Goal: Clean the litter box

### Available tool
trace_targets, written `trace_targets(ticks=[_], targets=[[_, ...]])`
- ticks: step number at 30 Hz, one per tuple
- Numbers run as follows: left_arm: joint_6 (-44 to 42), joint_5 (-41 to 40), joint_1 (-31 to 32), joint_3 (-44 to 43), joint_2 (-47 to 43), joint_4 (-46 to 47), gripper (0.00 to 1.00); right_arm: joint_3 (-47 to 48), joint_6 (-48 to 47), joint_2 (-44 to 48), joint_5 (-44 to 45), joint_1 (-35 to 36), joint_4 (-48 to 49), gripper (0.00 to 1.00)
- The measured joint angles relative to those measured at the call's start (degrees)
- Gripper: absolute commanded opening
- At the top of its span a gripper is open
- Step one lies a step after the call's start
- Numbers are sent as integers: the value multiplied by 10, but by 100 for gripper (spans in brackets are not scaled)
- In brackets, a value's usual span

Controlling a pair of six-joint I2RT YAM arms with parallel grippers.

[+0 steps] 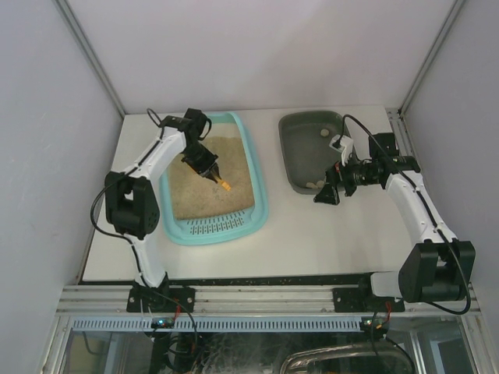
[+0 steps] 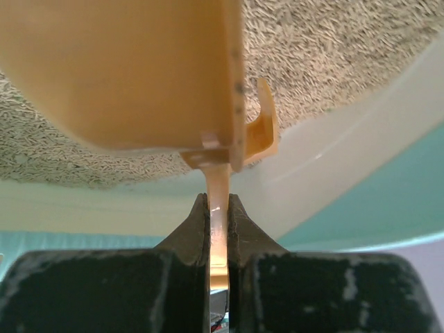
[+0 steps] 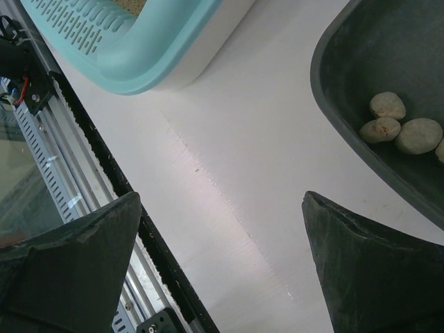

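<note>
As your left gripper point(image 2: 218, 208) clamps the scoop point(image 2: 125, 69) handle, the litter box point(image 1: 214, 227) sits left of centre.
It hangs low over the litter point(image 2: 333, 62) to dig; your right gripper point(image 3: 222, 208) gapes beside the grey tray point(image 3: 347, 104), likely the dump spot.

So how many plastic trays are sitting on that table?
2. The large light-teal rectangular plastic litter box, filled with sandy litter, lies on the left. The smaller dark grey plastic tray lies on the right, apart from it. No other tray shows in any view.

Light-teal litter box point(image 1: 214, 227) with tan litter point(image 1: 199, 195), orange scoop point(image 2: 125, 69), dark grey tray point(image 1: 308, 152).
</note>
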State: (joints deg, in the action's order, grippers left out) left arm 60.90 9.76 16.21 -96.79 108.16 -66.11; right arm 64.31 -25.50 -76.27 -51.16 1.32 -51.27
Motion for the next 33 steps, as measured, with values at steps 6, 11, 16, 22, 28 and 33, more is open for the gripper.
trace_targets(ticks=[6,11,16,22,28,33], targets=[[10,-25,-7,-16,29,-31,0,0,-3,0,0,0,0,100],[7,-26,-21,-20,52,-42,0,0,-3,0,0,0,0,100],[-17,-27,-25,-71,108,-54,0,0,-3,0,0,1,0,100],[-63,-39,-25,-183,175,-76,0,0,-3,0,0,2,0,100],[-91,-49,-30,-208,199,-90,0,0,-3,-3,1,3,0,100],[-110,-50,-36,-208,216,-92,0,0,-3,-7,2,3,0,100]])
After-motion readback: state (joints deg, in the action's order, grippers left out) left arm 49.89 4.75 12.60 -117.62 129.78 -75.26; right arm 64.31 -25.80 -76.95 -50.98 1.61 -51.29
